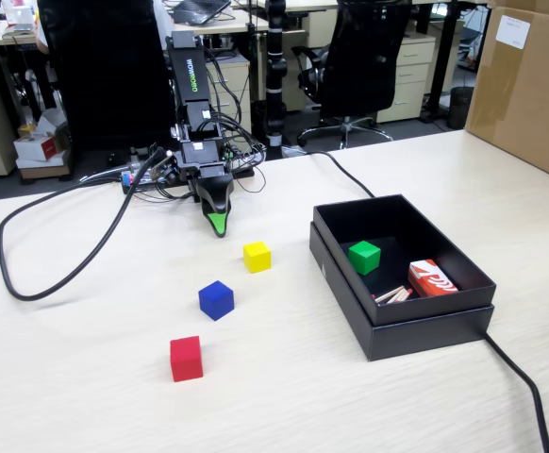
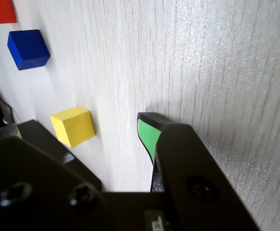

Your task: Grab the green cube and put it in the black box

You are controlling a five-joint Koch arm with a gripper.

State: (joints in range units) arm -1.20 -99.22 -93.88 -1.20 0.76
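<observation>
So colours: my hand (image 1: 219, 225) is black with a bright green tip. The table (image 1: 86, 377) is pale wood with fine grain lines. The green cube (image 1: 364, 257) sits inside the matte black box (image 1: 425, 332), next to a red-and-white packet (image 1: 432, 278). Left of the box in the fixed view are plain yellow (image 1: 257, 256), blue (image 1: 216, 300) and red (image 1: 186, 359) cubes.

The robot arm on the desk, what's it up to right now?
Nothing is being handled. The gripper rests tip-down on the table, shut and empty. The green cube already sits inside the black box. The yellow, blue and red cubes lie loose on the table.
</observation>
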